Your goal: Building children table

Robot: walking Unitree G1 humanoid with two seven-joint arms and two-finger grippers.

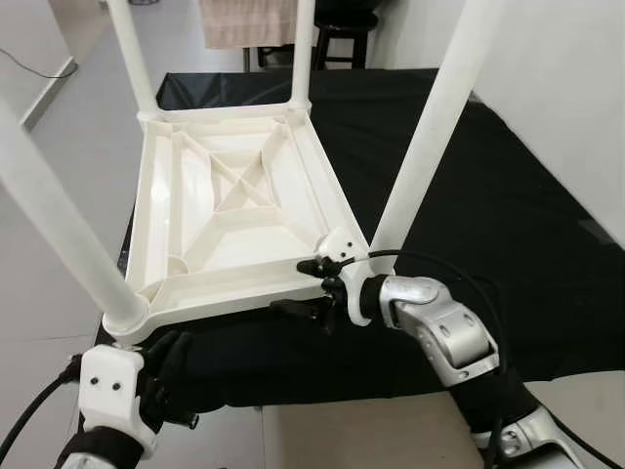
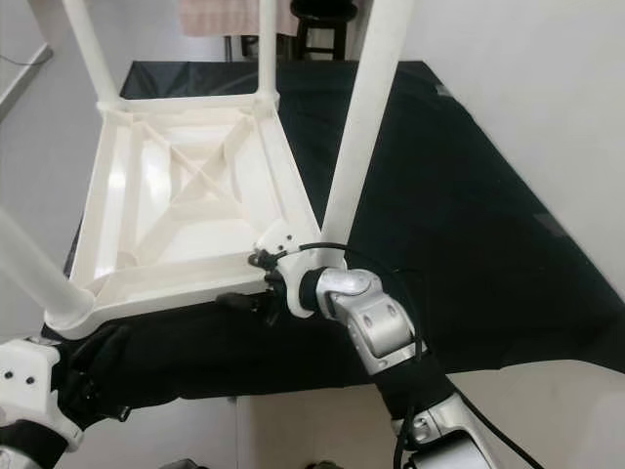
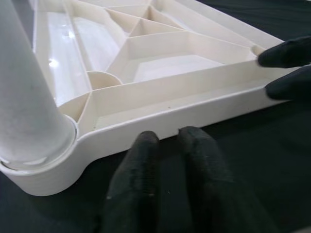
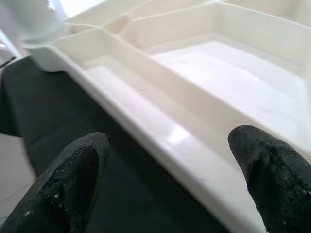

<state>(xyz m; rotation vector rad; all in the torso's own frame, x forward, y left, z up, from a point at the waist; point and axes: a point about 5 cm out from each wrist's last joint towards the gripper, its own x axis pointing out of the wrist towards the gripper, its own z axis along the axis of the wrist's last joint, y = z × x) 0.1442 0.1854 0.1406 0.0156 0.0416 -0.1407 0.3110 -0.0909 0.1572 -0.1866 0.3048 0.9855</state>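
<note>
- Left eye view: a white plastic children's table [image 1: 229, 210] lies upside down on a black cloth [image 1: 508, 225], ribbed underside up, four round legs pointing up. The right gripper [image 1: 312, 288] sits at the near edge of the tabletop, just inboard of the near right leg [image 1: 435, 127]; one black finger lies over the rim, the other below it, spread apart. The left gripper [image 1: 171, 357] is just below the corner carrying the near left leg [image 1: 54, 230], above the cloth.
- Right eye view: same layout. The right gripper's silver arm [image 2: 376, 322] comes in from below the near edge. A dark stool [image 2: 317, 24] stands on the floor well beyond the table's far end.
- Left wrist view: the left gripper's fingers [image 3: 146, 174] lie side by side, almost touching, holding nothing, tips just short of the table's rim [image 3: 160, 128]. The leg socket is beside them; the right gripper's two fingertips [image 3: 286, 68] show further along the same edge.
- Right wrist view: the right gripper's fingers [image 4: 73, 179] are wide apart, straddling the rim [image 4: 160, 141] without clamping it.
</note>
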